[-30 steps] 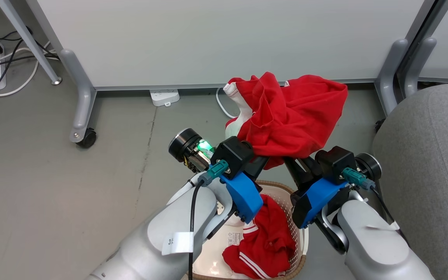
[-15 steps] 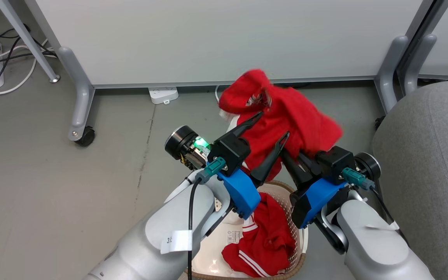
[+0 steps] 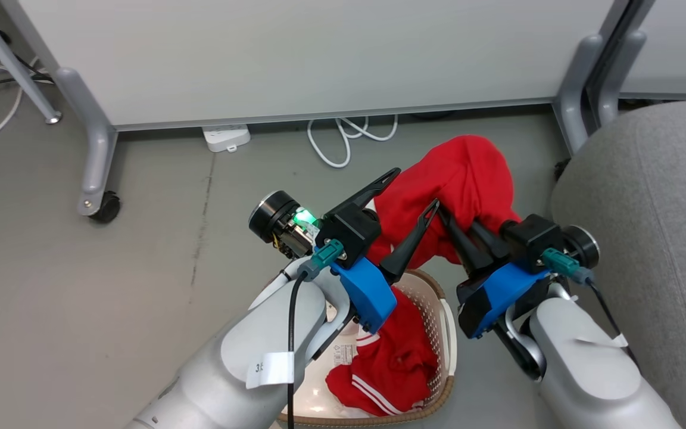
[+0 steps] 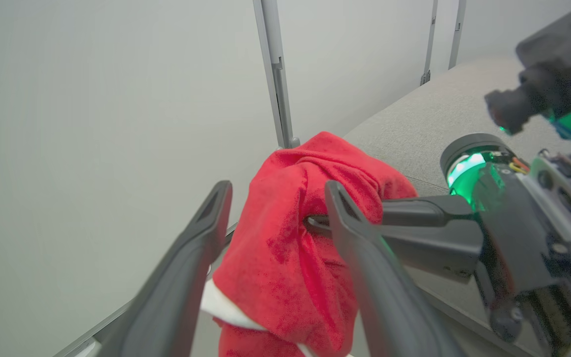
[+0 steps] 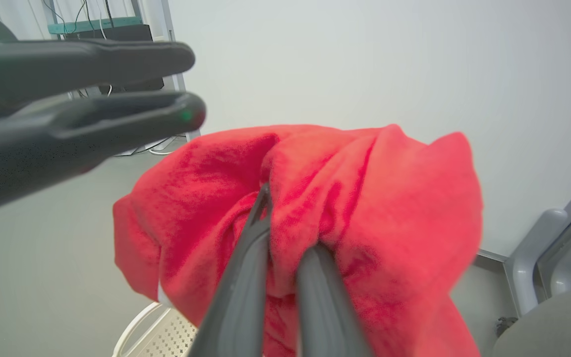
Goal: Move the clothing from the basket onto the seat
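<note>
Grey upholstery first: the seat (image 3: pixel 646 196), biggest thing by far, along the right of the head view, just beside the right forearm and well apart from the left one. Lies to the robot's right of the raised load, so probably a sideways carry that way, with the right arm the nearer of the two.

Next in size, the red garment (image 3: pixel 468 179) with white trim: bunched into a lump, off the floor, up above and beyond the basket (image 3: pixel 445 322). Long axis roughly across the right pincer's fingers, from near left to far right. Near the seat's rounded edge but not yet over it.

Basket down on the floor between the two forearms. Inside it the second garment (image 3: pixel 390 369), red with white stripe trim, crumpled against the right-hand wall.

Right pincer (image 3: pixel 453 217) clamped on a fold of the raised red garment, fingers nearly together with cloth squeezed between, plain in the right wrist view. Left pincer (image 3: pixel 416 188) spread wide and empty, just beside the cloth on its left, holding nothing.

Writing: white tag (image 3: pixel 271 369) on the left forearm, a "3" legible and the rest lost round the curve. Printed sticker (image 3: pixel 349 356) on the basket's bottom, too small to read. No lettering made out on either garment.
</note>
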